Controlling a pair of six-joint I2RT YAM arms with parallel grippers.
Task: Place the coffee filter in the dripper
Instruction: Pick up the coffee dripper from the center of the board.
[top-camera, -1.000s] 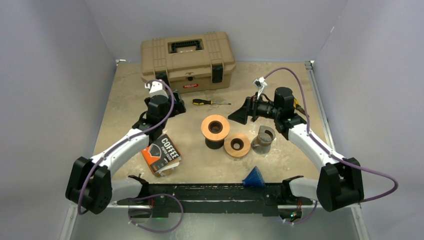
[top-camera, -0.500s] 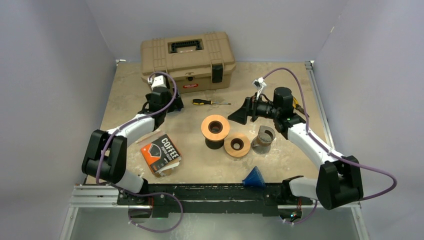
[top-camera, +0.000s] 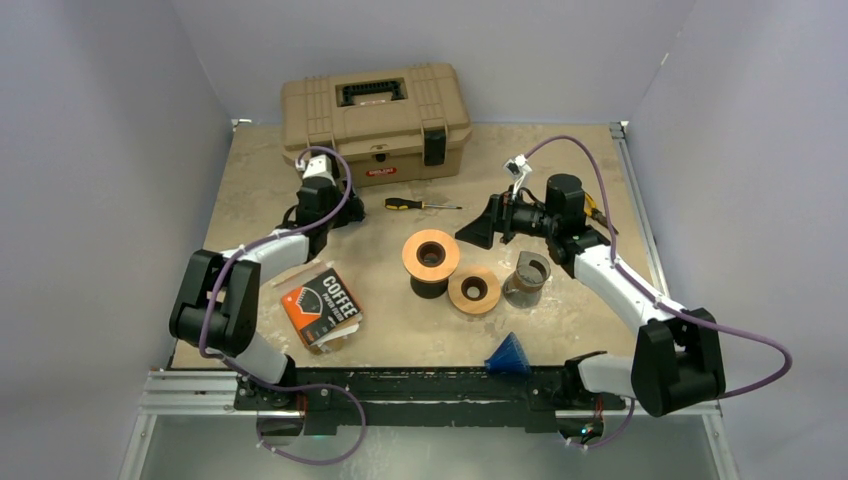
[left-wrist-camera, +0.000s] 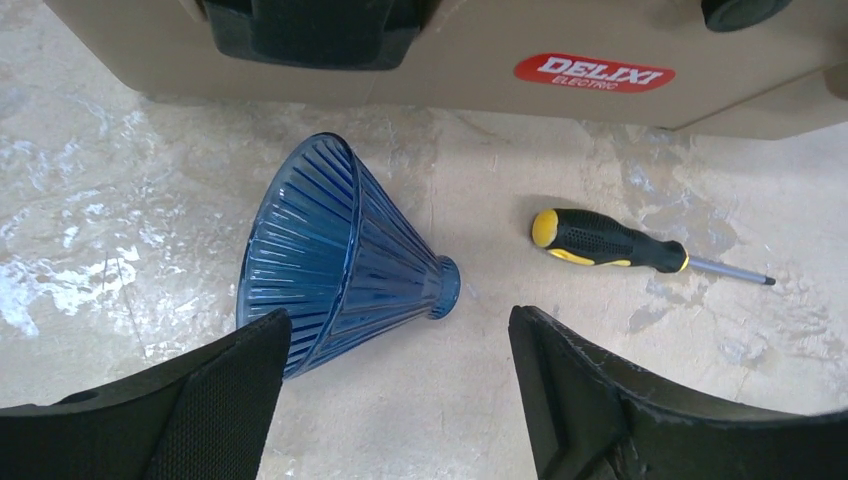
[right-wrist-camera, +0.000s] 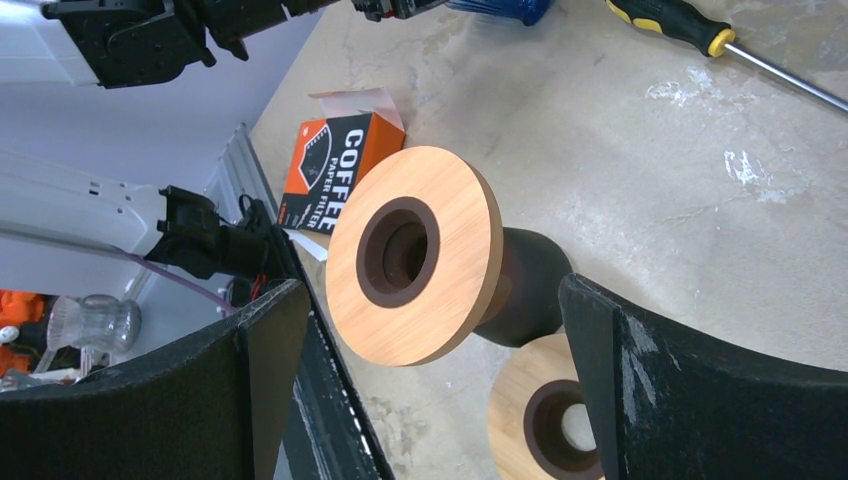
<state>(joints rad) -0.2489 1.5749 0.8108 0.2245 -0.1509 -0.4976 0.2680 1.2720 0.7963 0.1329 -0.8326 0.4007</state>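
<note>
Currently, the left gripper stands low over the beige mottled tabletop with its jaws spread wide and nothing gripped. Just ahead of its fingertips, the blue ribbed glass cone dripper lies on its side. The wide mouth is toward the finger at the left of the wrist view, and the narrow neck points at the yellow-and-black-handled screwdriver. Whether that finger touches the rim cannot be told. The tan plastic toolbox sits directly behind both.

The orange-and-black cardboard box of coffee paper filters lies flat on the near side of the left forearm, well apart from the dripper, with its flap open.

The right gripper is likewise fully open and empty. It faces the round wooden-topped stand with a dark base, which stands beside a second wooden ring and a grey cup. A second blue cone rests at the near edge.
</note>
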